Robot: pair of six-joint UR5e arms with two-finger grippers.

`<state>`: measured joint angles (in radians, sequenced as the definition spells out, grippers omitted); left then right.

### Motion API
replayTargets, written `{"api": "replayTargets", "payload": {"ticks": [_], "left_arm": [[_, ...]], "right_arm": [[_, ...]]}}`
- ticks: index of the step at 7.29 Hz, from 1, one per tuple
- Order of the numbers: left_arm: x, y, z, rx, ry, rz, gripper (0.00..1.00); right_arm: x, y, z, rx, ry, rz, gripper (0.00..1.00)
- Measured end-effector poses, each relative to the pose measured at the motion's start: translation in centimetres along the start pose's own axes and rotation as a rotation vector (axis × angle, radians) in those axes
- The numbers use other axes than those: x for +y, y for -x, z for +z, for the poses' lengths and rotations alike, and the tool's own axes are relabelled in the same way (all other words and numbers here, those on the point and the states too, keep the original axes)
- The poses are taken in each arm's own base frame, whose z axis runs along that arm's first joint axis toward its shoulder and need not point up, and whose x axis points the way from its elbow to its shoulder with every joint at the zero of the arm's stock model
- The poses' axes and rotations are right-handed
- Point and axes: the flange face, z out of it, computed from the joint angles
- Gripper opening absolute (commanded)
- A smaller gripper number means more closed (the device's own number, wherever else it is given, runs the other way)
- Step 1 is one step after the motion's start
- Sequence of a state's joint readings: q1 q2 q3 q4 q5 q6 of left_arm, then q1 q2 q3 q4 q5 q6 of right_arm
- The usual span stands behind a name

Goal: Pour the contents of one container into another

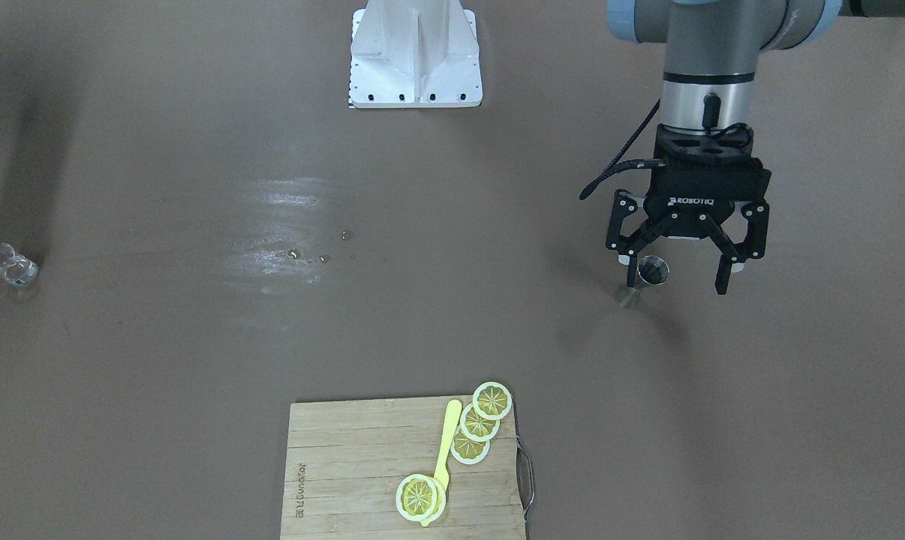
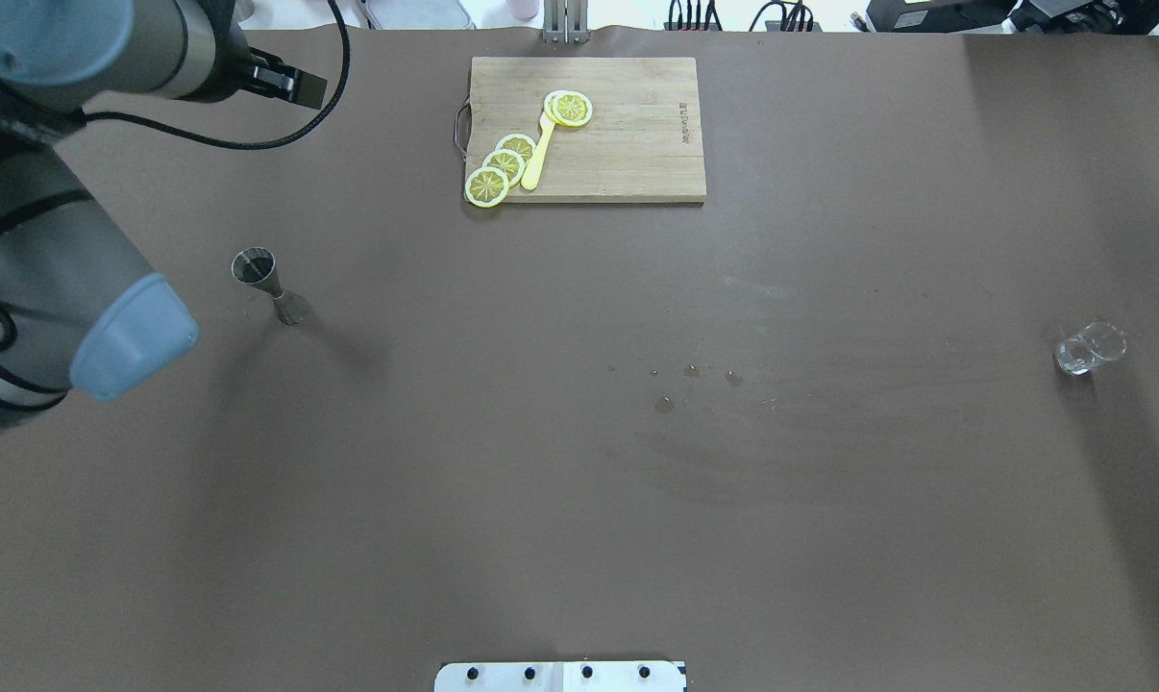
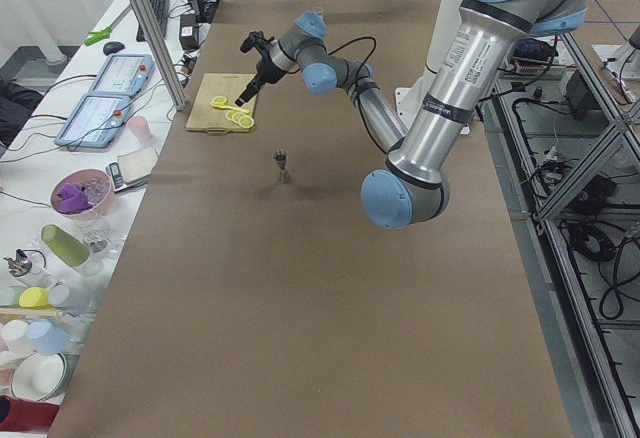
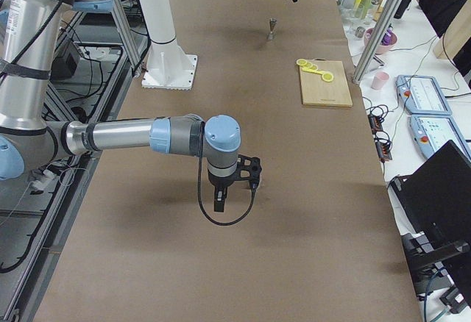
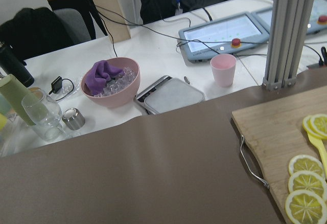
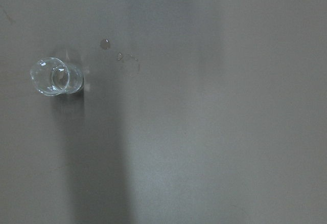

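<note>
As the front-facing view shows, the left gripper (image 1: 676,274) hangs spread wide and empty, raised clear of the standing jigger (image 1: 646,277); the glass (image 1: 8,264) sits far off. Overhead, water drops (image 2: 692,371) lie between them, with a cutting board (image 2: 637,144) bearing lemon slices (image 2: 488,185) beyond. From the right side, I can see the right gripper (image 4: 235,190) hanging open above the table.

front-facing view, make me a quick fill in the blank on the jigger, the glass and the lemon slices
The left gripper holds nothing, and its jaws are ____.
The metal jigger stands ____ on the table.
The clear glass sits on the robot's ____ side.
The lemon slices lie on a wooden ____.
Missing words: open; upright; right; cutting board.
</note>
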<state>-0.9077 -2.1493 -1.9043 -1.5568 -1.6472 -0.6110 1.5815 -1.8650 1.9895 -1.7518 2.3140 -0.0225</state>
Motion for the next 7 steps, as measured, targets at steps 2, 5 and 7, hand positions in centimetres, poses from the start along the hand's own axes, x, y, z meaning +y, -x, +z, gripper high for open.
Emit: {"api": "replayTargets", "payload": {"ticks": [2,5,7], "left_arm": [[-3.3,4.1,-0.4,0.042,0.134,0.067,0.97],[-7.5,12.1,0.7,0.018,0.191,0.188,0.97],[-7.7,16.4,0.5,0.062,0.22,0.193,0.97]], "right_arm": [[0.0,0.0,0.0,-0.003,0.001,0.001,1.0],[0.0,0.0,0.1,-0.006,0.001,0.001,1.0],[0.0,0.0,0.1,-0.007,0.001,0.001,1.0]]}}
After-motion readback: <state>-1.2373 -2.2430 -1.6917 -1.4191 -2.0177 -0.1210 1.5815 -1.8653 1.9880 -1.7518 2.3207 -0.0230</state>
